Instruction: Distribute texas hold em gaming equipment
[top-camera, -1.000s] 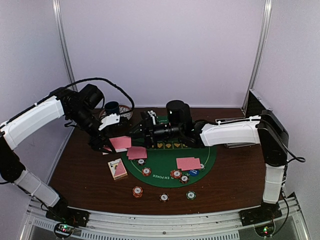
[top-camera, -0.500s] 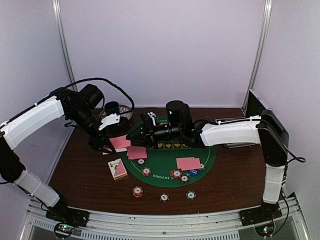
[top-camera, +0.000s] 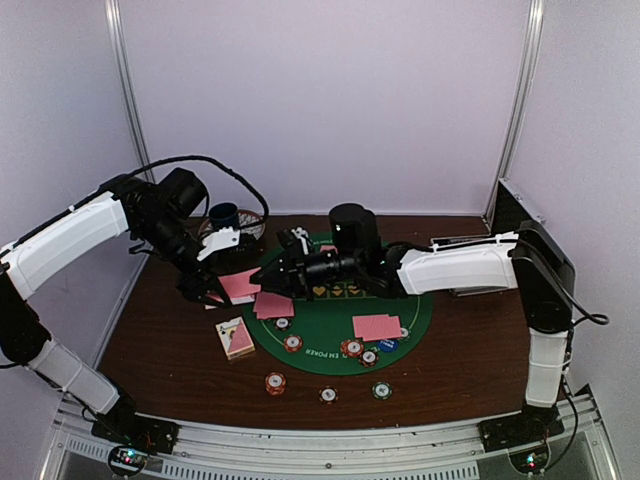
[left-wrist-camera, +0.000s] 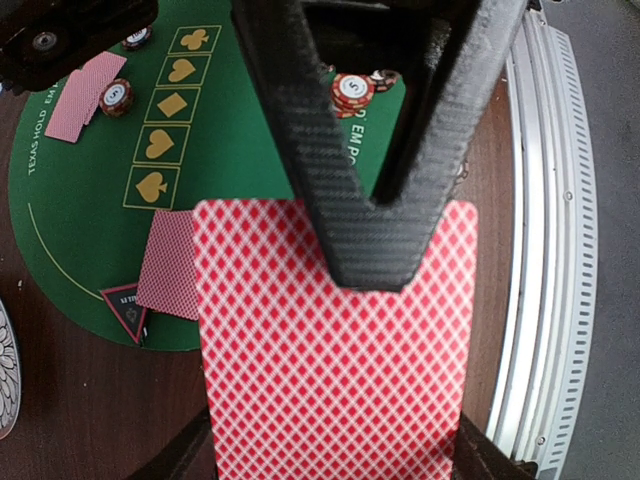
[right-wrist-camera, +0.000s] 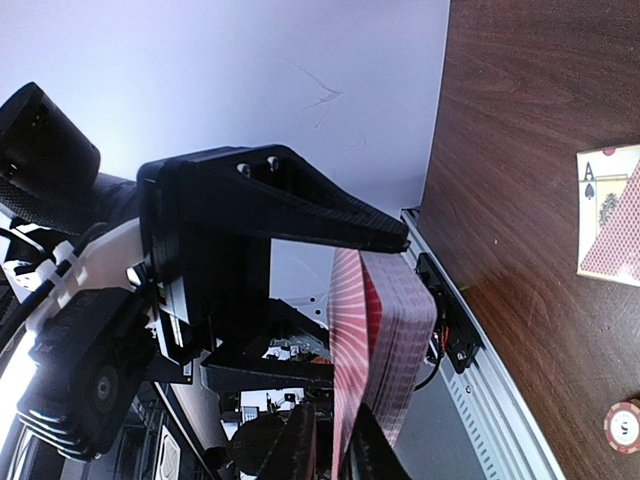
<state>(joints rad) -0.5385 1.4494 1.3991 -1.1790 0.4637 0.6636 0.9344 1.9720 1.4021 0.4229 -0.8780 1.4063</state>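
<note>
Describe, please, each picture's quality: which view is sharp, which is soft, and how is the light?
Top external view: even light, no hard shadows; the poker chips are too small for detail. Left wrist view: the deck is close and slightly soft, the print on the green mat is readable. Right wrist view: the pale wall is bright without glare, the grain of the table is clear.

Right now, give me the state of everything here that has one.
left fingers, shut on the card deck
card deck, held above the table, back up
right fingers, closed on the deck's top card
dealt cards, face down
card box, lying flat
metal case, lid raised
blue cup, upright
</note>
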